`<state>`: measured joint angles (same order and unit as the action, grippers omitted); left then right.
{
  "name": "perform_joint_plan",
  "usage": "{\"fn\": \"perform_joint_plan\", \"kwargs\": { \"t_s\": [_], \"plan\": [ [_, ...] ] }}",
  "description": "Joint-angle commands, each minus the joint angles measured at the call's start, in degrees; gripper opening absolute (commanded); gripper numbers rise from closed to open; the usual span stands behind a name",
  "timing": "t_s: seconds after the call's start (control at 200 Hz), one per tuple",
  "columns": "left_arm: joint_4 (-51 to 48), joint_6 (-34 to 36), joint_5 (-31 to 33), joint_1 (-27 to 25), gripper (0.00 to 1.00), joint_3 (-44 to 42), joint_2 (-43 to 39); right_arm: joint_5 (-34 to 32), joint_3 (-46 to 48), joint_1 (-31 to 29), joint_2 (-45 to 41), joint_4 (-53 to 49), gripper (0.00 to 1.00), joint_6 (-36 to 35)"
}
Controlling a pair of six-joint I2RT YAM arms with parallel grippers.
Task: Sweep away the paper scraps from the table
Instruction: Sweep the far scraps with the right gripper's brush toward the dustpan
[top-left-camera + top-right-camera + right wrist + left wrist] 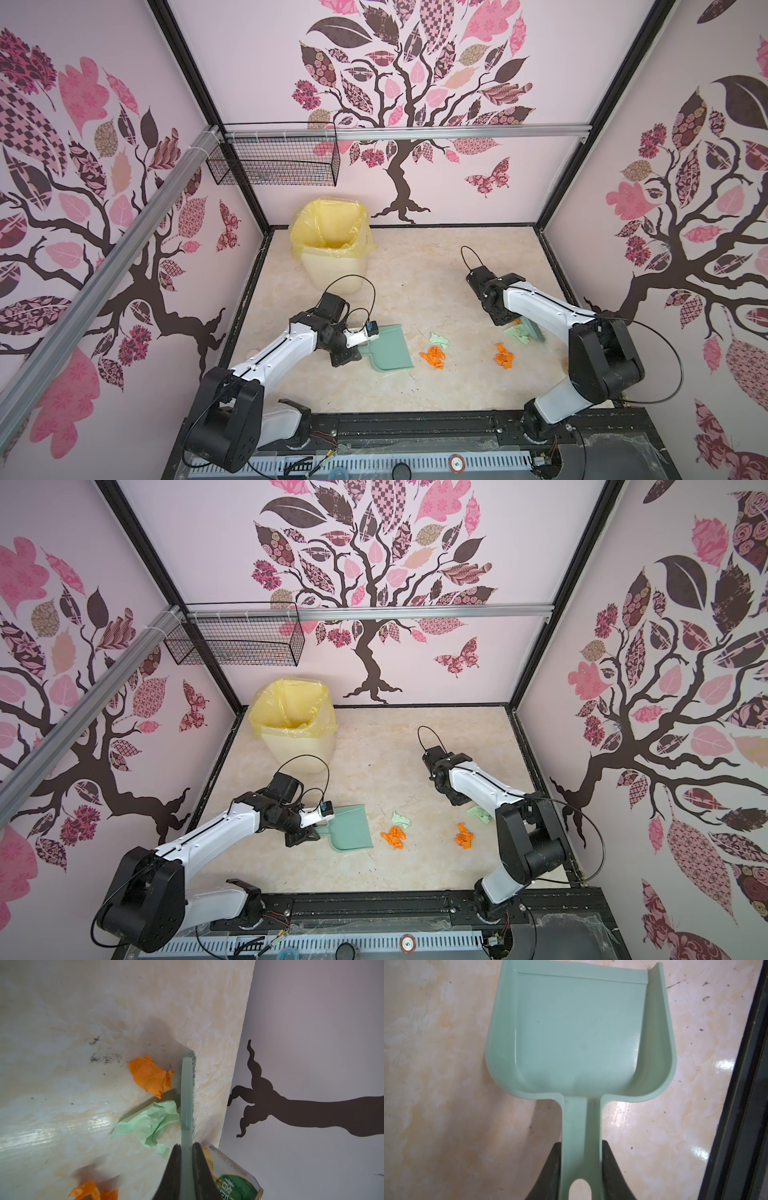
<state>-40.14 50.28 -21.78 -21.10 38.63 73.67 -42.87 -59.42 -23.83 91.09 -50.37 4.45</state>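
Orange and mint-green paper scraps lie on the beige table (436,270): an orange pile (433,356) with a green wad (439,338) just right of the dustpan, and another orange pile (503,355) further right. A teal dustpan (386,347) lies flat and holds nothing. My left gripper (581,1142) is shut on its handle. My right gripper (186,1145) is shut on the teal brush (187,1095). The bristles rest against one orange scrap (151,1076) and one green scrap (149,1124) near the right wall. In both top views that gripper can be seen.
A bin lined with a yellow bag (330,249) stands at the back left. A wire basket (274,162) hangs on the back wall. A green drink can (232,1176) stands against the right wall close to the brush. Black frame rails (741,1105) border the table.
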Motion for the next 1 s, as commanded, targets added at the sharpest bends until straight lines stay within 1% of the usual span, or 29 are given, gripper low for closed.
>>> {"fn": "perform_joint_plan", "kwargs": {
  "t_s": [0.0, 0.06, 0.155, 0.355, 0.655, 0.805, 0.915, 0.995],
  "plan": [
    [2.4, -1.8, 0.3, -0.7, 0.00, 0.2, 1.5, 2.6, -2.9, -5.8, 2.8, -2.0, 0.00, 4.4],
    [2.6, -1.6, 0.3, -0.9, 0.00, 0.5, 2.2, 4.7, -5.9, -7.3, 5.0, -4.9, 0.00, 7.5],
    [2.7, -1.4, 0.5, -1.1, 0.00, 0.8, 2.9, 3.9, -8.2, -11.5, 7.2, -7.2, 0.00, 9.8],
    [3.3, -1.3, 0.5, -1.5, 0.00, 0.9, 3.8, 6.2, -14.5, -19.4, 10.3, -11.7, 0.00, 14.2],
    [3.8, -1.9, 0.8, -2.5, 0.00, 1.6, 4.9, 6.9, -25.8, -35.4, 17.5, -20.0, 0.00, 14.8],
    [3.3, -1.9, 1.1, -2.7, 0.00, 1.6, 4.6, 7.6, -28.9, -41.5, 18.6, -25.3, 0.00, 15.1],
    [3.3, -1.9, 1.2, -2.8, 0.00, 1.4, 4.6, 6.5, -32.1, -43.1, 16.4, -29.9, 0.00, 18.9],
    [3.1, -1.8, 1.2, -2.9, 0.00, 1.4, 4.7, 2.3, -33.4, -42.6, 13.5, -33.3, 0.00, 22.5]
  ]
}}
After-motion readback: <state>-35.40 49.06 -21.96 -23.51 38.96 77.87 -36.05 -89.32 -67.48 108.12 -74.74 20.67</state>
